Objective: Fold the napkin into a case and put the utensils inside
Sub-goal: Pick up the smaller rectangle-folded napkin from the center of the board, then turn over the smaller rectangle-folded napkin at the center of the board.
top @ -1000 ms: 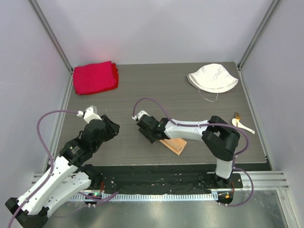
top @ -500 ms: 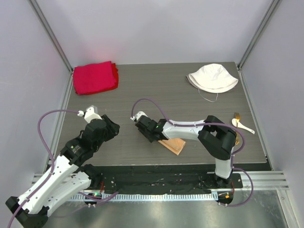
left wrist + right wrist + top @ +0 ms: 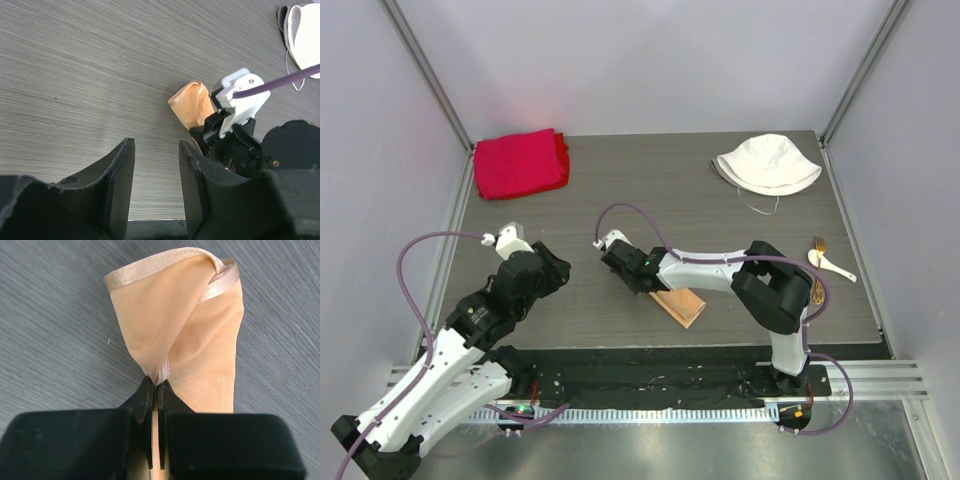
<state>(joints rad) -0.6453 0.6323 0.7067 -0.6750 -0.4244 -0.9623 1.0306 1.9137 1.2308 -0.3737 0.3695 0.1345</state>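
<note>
The right gripper [image 3: 154, 389] is clenched on a fold of the napkin [image 3: 192, 335]. Its two tips press together with the thin satin edge caught between them. The napkin is folded into a narrow peach strip and lies on the table [image 3: 720, 210], near the middle and a little toward the front. Beyond the tips the cloth bulges in loose folds. The left gripper [image 3: 156, 145] hovers to the left, apart from the cloth, with its fingers spread and nothing between them. The spoon [image 3: 832, 264] lies at the right edge of the table, just beside a small fork [image 3: 817, 245], well apart from the napkin. A white hat [image 3: 768, 162] sits at the back right and a red cloth [image 3: 520, 163] at the back left.
</note>
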